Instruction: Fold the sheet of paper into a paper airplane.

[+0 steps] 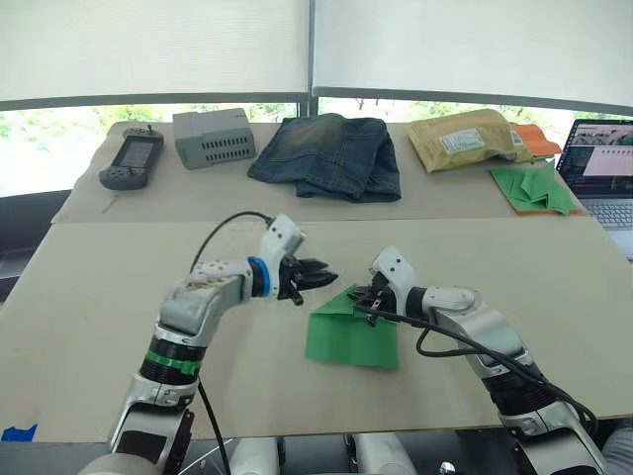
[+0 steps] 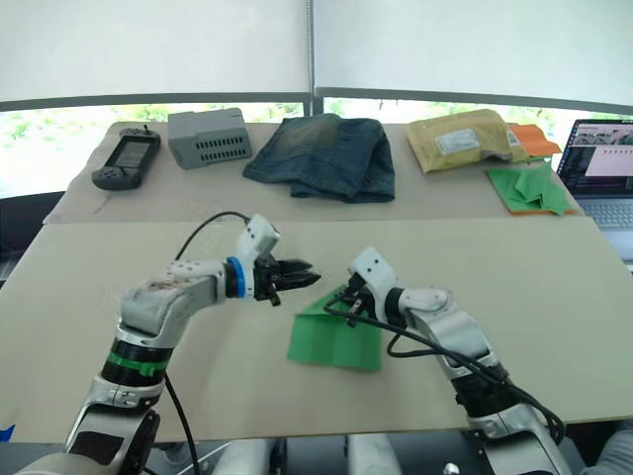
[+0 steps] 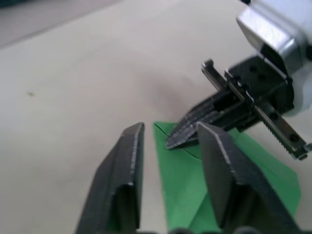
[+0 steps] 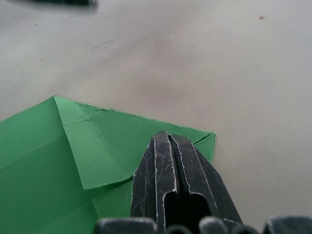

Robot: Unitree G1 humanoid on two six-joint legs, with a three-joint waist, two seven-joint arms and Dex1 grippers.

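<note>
Near the front middle of the counter I have the sheet of paper lying flat, already partly folded: corner flaps are turned in toward a centre crease, so one end is starting to form a point. My right gripper has its fingers closed together, nothing between them, tips pressed down on the folded flap near the pointed end; I read that as pinning the flap and flattening the crease so it doesn't spring back. My left gripper hovers just beside that same end with fingers apart, holding nothing, lined up on the paper's edge, probably staged to take the next flap or steady the sheet. Judgement: early-to-mid fold, nose taking shape, no wings yet. Back of the counter, well apart from the work: a grey box, folded jeans, a padded envelope, a heap of green paper pieces by a laptop that the frame edge cuts off. Hard to tell: whether the right fingertips truly touch paper or sit just above, and the right gripper covers the crease line under it.
</note>
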